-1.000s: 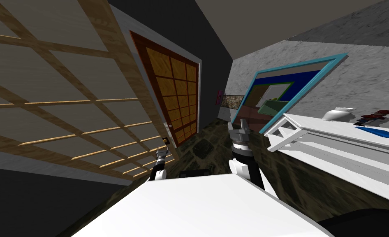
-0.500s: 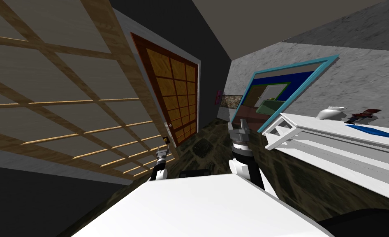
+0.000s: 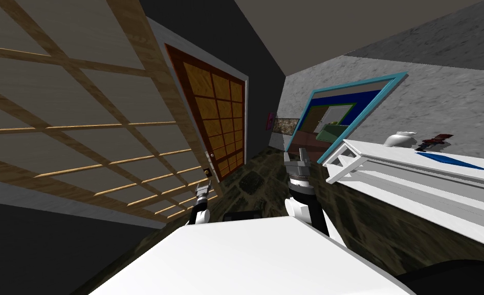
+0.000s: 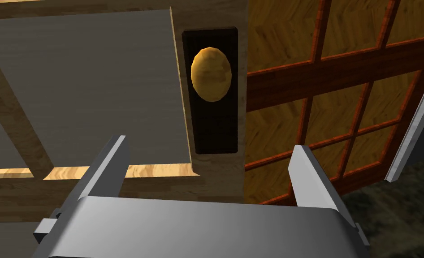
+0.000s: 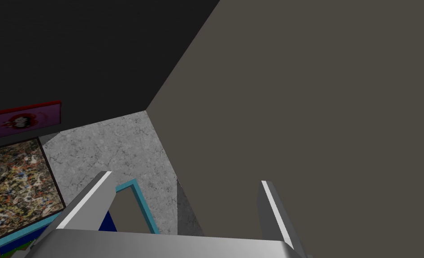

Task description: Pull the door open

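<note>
A tall light-wood lattice door (image 3: 82,128) with grey panels stands close on my left. Its oval golden knob (image 4: 211,74) sits on a dark plate (image 4: 215,125) set in the door's wooden edge strip (image 4: 218,179). My left gripper (image 4: 209,144) is open and points at the plate just below the knob, a short way off it, with nothing between its fingers. In the head view the left gripper (image 3: 203,184) hangs just under the knob (image 3: 205,173). My right gripper (image 3: 302,153) is raised in mid-room, and the right gripper (image 5: 185,179) is open and empty.
Beyond the lattice door is an orange-brown panelled door (image 3: 218,123) in a grey frame. A long white shelf unit (image 3: 389,171) with a white vase (image 3: 400,139) stands at the right, beside a teal-framed doorway (image 3: 348,110). Dark patterned floor (image 3: 256,179) lies between them.
My head view has swung slightly, so the shelf unit and teal frame have drifted left in the picture. My right arm holds the same pose; my left arm has shifted slightly.
</note>
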You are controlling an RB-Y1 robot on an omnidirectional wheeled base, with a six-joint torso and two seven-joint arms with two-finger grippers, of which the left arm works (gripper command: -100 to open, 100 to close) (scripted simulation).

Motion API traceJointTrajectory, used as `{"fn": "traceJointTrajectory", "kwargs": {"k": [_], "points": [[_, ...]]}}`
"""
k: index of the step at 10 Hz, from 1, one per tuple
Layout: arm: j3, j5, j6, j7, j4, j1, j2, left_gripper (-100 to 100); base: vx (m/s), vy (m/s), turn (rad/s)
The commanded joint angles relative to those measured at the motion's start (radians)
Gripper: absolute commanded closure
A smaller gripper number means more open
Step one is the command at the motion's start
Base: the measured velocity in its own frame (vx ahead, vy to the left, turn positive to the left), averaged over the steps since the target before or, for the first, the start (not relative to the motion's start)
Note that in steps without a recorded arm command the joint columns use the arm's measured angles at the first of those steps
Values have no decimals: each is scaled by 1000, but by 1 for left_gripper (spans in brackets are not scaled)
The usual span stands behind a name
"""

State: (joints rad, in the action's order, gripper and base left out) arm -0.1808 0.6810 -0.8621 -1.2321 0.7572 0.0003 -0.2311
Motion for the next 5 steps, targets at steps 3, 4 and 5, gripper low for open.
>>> {"fn": "traceJointTrajectory", "kwargs": {"k": [3,4,5], "points": [[-14,30,0,-70,6,-1,5,-100,-42,11,-20],[-11,25,1,-56,6,0,4,-100,-18,7,-6],[-8,32,-9,-88,-4,11,-21,-100,143,-16,-105]]}}
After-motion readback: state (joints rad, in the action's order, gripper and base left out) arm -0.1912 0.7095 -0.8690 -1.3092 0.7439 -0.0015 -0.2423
